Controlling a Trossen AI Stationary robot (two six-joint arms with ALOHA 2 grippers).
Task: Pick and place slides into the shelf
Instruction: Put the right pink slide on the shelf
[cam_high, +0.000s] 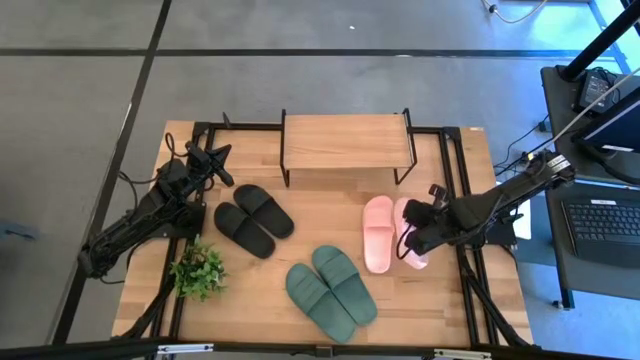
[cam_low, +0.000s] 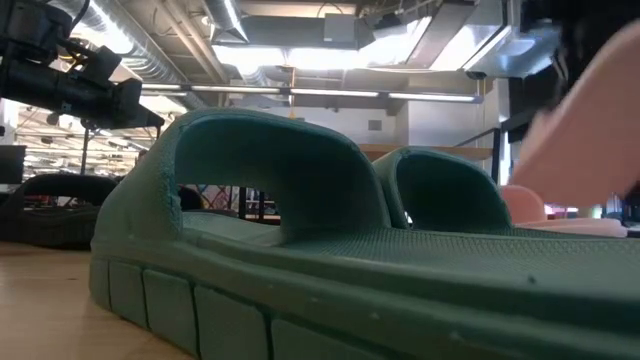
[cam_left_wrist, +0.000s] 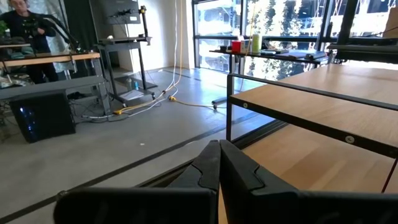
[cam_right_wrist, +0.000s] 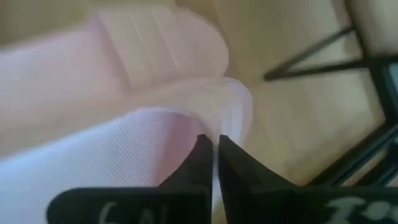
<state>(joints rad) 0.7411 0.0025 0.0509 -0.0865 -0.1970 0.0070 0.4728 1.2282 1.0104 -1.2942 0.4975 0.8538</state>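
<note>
While the right gripper (cam_high: 418, 228) pinches the strap of one pink slide (cam_right_wrist: 93, 155), its fingers pressed nearly together on the foam, the shelf (cam_high: 346, 142) waits unfilled.

That slide is held in the air by its mate (cam_high: 377, 234) at the table's right, long axis running toward the rack, which lies up and left of the gripper in the high view. Green (cam_high: 332, 288) and black (cam_high: 253, 219) pairs lie on the table further left. By the table's left edge, the left gripper (cam_high: 214, 160) hangs idle with its fingers closed on nothing.
</note>
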